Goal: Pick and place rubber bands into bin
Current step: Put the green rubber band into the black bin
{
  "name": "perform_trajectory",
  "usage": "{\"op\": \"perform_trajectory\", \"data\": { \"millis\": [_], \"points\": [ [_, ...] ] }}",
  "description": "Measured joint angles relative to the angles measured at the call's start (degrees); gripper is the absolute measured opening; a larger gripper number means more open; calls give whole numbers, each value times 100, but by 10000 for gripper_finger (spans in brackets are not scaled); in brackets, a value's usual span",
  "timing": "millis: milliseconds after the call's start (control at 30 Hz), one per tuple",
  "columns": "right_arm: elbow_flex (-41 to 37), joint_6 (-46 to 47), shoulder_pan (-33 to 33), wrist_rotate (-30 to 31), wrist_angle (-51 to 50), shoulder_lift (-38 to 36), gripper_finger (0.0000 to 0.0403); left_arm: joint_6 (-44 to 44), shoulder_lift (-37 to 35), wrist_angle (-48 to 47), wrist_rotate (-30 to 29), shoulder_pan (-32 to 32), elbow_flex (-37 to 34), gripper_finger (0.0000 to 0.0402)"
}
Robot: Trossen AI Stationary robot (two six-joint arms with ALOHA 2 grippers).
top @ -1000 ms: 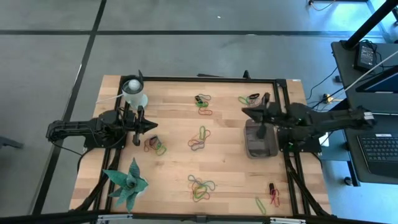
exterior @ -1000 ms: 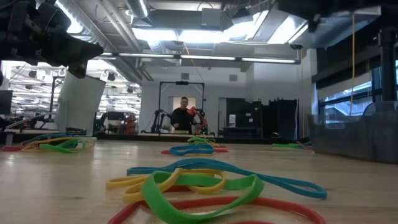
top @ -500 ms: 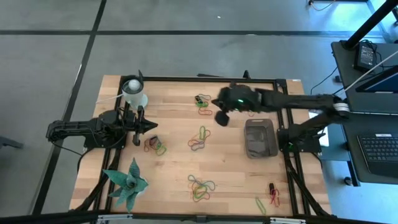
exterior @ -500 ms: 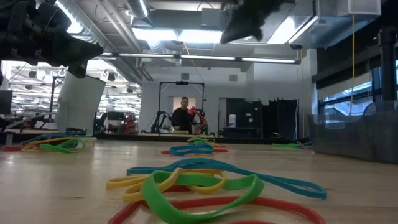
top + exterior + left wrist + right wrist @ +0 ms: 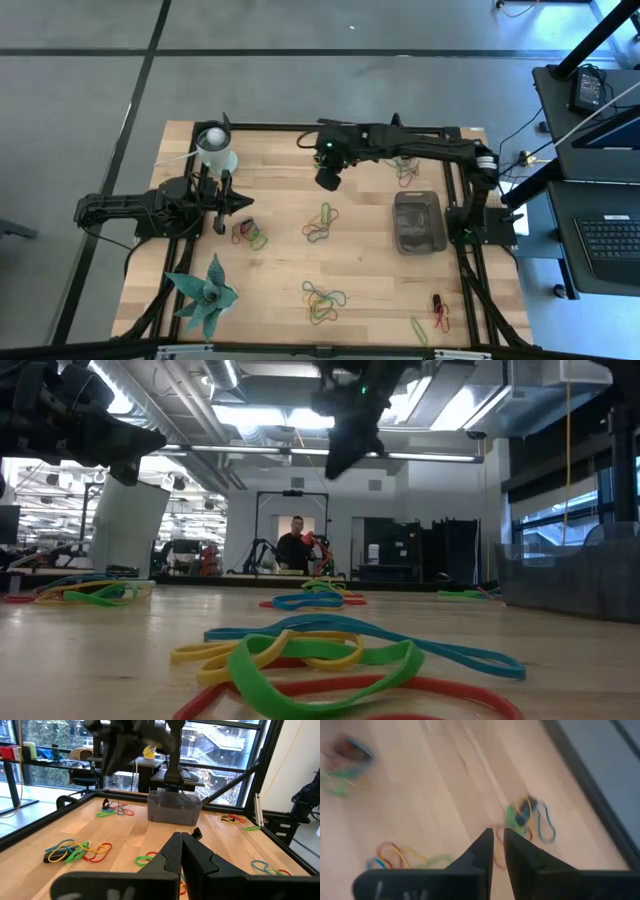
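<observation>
- Since the earlier frame, right gripper has swung from over the bin across to the table's far middle, above a rubber band cluster.
- Its jaws stand slightly parted, nothing between them.
- Left gripper waits clenched and empty near the white cup.
- Rubber bands lie scattered on the table; bin contents cannot be told.

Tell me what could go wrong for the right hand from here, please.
1. The right hand hangs over a small pile of rubber bands near the table's far edge. The bands are tangled, so a pinch may lift several at once, or none.
2. Its fingers stand only slightly apart and may push a band away.
3. The bin sits well away, so a loosely held band might drop on the way.
</observation>
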Motion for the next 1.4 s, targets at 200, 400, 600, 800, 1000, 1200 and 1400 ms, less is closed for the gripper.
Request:
{"op": "perform_trajectory", "data": {
  "millis": [200,400,600,800,1000,1200,1400],
  "points": [
    [-97,404,-15,-65,-598,526,83,0,1,0,0,-1,-2,1],
    [-552,1286,4,-517,-748,710,113,0,0,-1,0,-1,-2,1],
    [-751,1968,234,-547,-661,716,134,0,1,-1,0,0,-2,1],
    [-756,2074,623,-500,-372,791,135,0,-1,-1,0,-1,-2,1],
    [-760,2371,993,-322,-75,1025,135,0,-1,2,-2,-1,0,1],
    [-759,2640,1067,-29,365,1185,135,-1,12,-44,-1,-1,-1,1],
    [-761,2657,889,179,400,1308,135,0,23,-32,-2,-1,-2,1]
  ]
}}
